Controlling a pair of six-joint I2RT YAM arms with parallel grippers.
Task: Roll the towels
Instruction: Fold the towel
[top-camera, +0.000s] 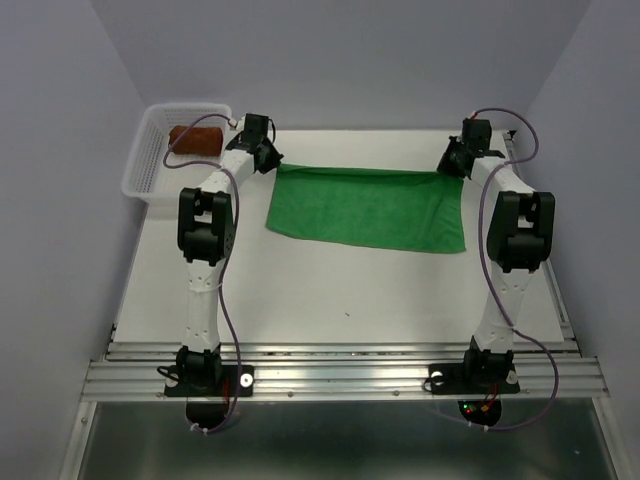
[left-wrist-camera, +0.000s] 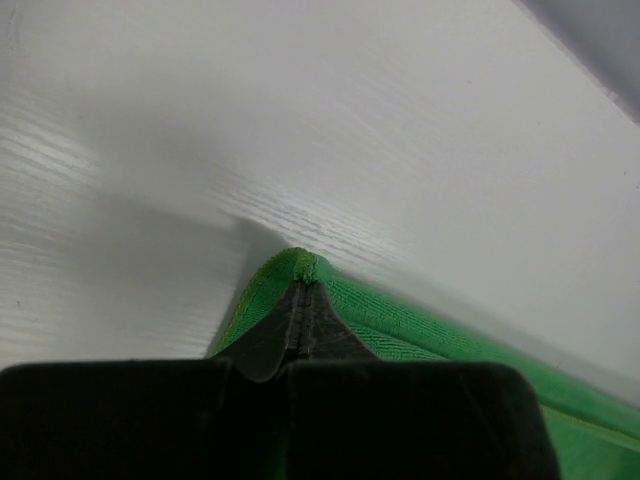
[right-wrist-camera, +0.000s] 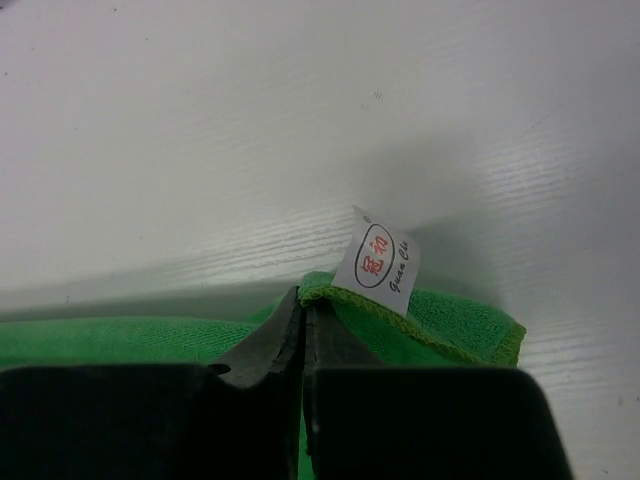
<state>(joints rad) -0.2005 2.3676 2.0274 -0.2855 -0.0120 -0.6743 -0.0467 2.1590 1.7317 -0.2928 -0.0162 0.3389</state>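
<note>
A green towel (top-camera: 365, 207) lies spread flat across the far middle of the white table. My left gripper (top-camera: 270, 160) is shut on its far left corner, which bulges up over the closed tips in the left wrist view (left-wrist-camera: 300, 266). My right gripper (top-camera: 452, 163) is shut on its far right corner; in the right wrist view the hemmed edge (right-wrist-camera: 400, 315) with a white label (right-wrist-camera: 378, 260) folds over the closed tips. A rolled brown towel (top-camera: 194, 138) lies in the white basket (top-camera: 150, 170).
The white basket stands at the table's far left corner, close behind my left arm. Grey walls close in the table at the back and both sides. A metal rail (top-camera: 340, 375) runs along the near edge by the arm bases.
</note>
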